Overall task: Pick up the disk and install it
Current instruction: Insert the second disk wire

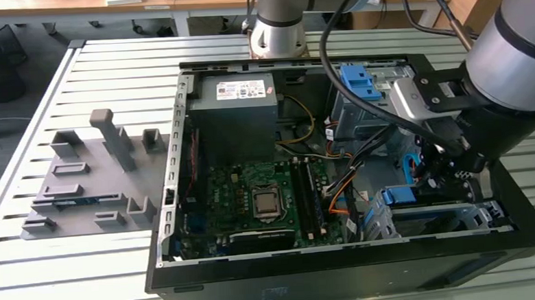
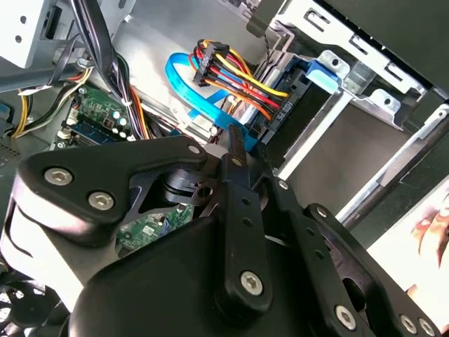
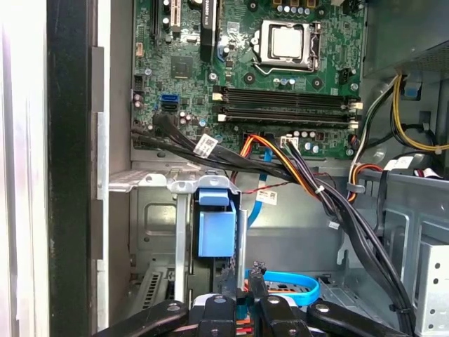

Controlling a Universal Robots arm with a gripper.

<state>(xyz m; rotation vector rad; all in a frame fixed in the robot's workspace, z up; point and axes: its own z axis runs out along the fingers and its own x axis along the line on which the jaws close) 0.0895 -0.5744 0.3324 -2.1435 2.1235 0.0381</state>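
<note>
I look down on the green motherboard (image 3: 249, 70), black cables (image 3: 309, 186) crossing it (one blue latch (image 3: 216, 225) sits below), my hand (image 3: 242, 309) low.

The blue-framed disk (image 1: 427, 212) stands on edge inside the drive bay (image 1: 491, 222).

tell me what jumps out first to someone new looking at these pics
An open computer case lies on a slatted metal table, its green motherboard and grey power supply bare to the exterior view. The arm's black hand is sunk into the case near the exterior view's right, by the drive bays with their blue latch. A bundle of red, yellow and orange wires and a blue cable crowd the second wrist view.
</note>
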